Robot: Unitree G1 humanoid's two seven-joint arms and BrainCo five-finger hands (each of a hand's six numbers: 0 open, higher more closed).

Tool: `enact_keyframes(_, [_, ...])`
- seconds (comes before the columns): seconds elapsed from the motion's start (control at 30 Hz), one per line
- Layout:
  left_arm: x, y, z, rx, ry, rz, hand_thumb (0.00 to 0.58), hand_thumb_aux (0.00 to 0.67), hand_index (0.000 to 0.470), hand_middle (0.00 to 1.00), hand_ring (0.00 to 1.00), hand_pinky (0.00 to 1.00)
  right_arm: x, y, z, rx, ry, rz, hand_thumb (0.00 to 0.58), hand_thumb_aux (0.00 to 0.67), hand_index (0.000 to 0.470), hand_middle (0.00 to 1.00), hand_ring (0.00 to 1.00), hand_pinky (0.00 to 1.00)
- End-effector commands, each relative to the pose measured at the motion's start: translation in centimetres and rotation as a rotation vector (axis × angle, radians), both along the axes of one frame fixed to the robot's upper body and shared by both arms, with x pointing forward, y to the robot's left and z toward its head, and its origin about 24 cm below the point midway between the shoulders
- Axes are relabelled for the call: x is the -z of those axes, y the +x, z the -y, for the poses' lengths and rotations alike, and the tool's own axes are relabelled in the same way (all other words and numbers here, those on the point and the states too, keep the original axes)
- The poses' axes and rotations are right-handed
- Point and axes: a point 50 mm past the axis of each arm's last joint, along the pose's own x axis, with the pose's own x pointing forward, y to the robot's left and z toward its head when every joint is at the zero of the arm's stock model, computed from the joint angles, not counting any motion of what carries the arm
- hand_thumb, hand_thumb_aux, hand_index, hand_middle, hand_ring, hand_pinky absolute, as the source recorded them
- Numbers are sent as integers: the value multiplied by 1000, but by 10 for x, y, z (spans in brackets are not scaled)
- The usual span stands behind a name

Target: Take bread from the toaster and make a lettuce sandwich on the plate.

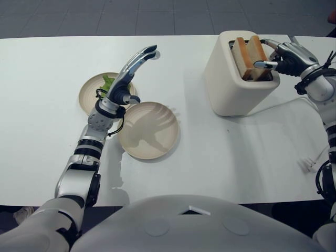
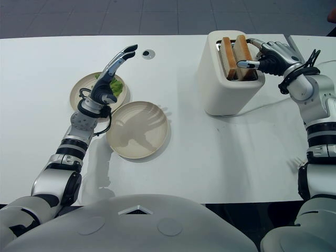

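Fingers of my right hand are spread and empty at the right edge of the upright bread in the toaster, my open left hand well apart.

Bright, even light falls from overhead on the white table, which looks almost uniformly pale, with no burnt-out glare. Shadows are short and soft-edged. The toaster throws a faint grey one onto the table, toward the near edge and the right edge. The left hand casts a doubled, overlapping shadow across the empty plate, darker in the middle and paler at its fringes. Small bright glints sit on that hand's metal fingers. Beyond the table's far edge the floor is dimmer and grey.
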Motion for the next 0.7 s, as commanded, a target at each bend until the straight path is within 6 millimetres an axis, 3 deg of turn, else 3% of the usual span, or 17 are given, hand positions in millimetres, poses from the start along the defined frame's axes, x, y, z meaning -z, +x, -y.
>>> enact_keyframes(0.03, [-1,2,2,5,16,-1,0,0,0,0,0,0,19,0,-11,-36,-28,-81,0,0,0,753,753,753])
enact_keyframes(0.1, [0,2,2,4,22,-3,0,0,0,0,0,0,19,0,-10,-29,-34,-85,0,0,0,765,765,765])
enact_keyframes(0.13, [1,2,2,4,26,-4,0,0,0,0,0,0,19,0,-9,-25,-35,-86,190,121,85,769,769,769])
enact_keyframes(0.17, [1,2,2,3,29,-5,0,0,0,0,0,0,19,0,-8,-22,-36,-85,436,336,236,769,769,769])
enact_keyframes(0.2, [1,2,3,3,30,-5,0,0,0,0,0,0,18,1,-8,-22,-33,-78,552,523,367,773,773,773])
enact_keyframes(0.23, [1,2,3,3,31,-5,0,0,0,0,0,0,17,1,-8,-25,-27,-72,580,670,470,796,796,796])
enact_keyframes(0.3, [2,1,2,1,33,-5,0,0,0,0,0,0,12,1,-9,-36,-9,-43,580,670,470,863,863,863])
enact_keyframes(0.37, [2,1,2,1,35,-5,0,0,0,0,0,0,8,1,-10,-50,7,-20,580,670,470,1000,1000,1000])
enact_keyframes(0.53, [3,0,2,-1,38,-3,0,0,0,0,0,0,-10,3,-17,-90,45,89,580,670,470,1000,1000,1000])
enact_keyframes(0.7, [2,0,-1,-13,35,6,0,0,0,0,0,0,-61,4,-21,-97,158,470,580,670,470,1000,1000,1000])
